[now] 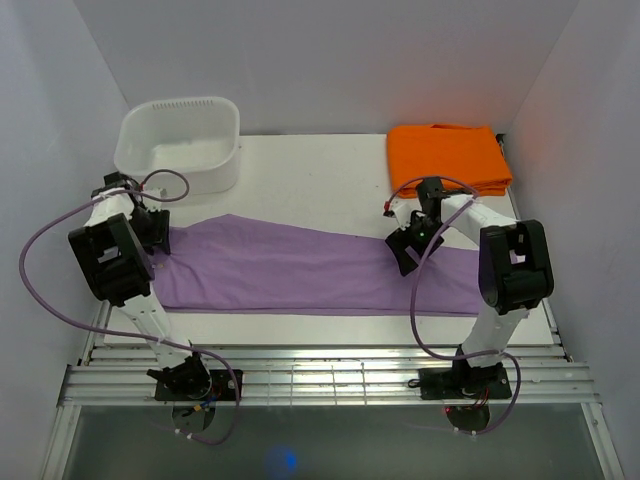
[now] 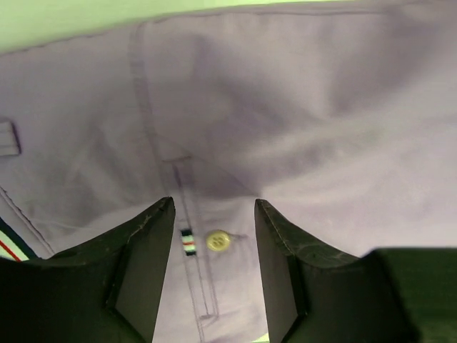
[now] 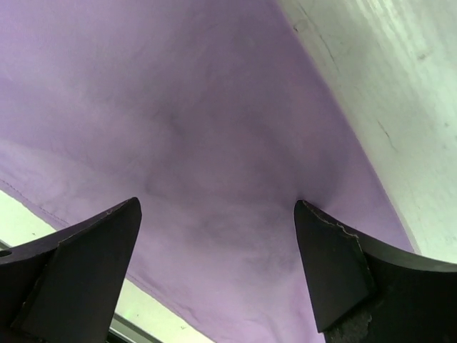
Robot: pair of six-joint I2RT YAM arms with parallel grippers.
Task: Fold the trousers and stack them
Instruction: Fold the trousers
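The lilac trousers (image 1: 290, 268) lie flat across the table, waist at the left, legs running right. My left gripper (image 1: 158, 232) is open, low over the waist end. In the left wrist view its fingers (image 2: 146, 257) straddle the fly with a yellow button (image 2: 218, 241) and a small striped tag (image 2: 188, 242). My right gripper (image 1: 408, 248) is open over the leg part near the right end. In the right wrist view the cloth (image 3: 193, 143) fills the space between the spread fingers (image 3: 328, 261); nothing is gripped.
A white plastic basket (image 1: 180, 143) stands at the back left. A folded orange cloth (image 1: 446, 155) lies at the back right. The white table (image 1: 310, 165) shows behind the trousers, and a metal rail edge (image 1: 320, 375) runs along the front.
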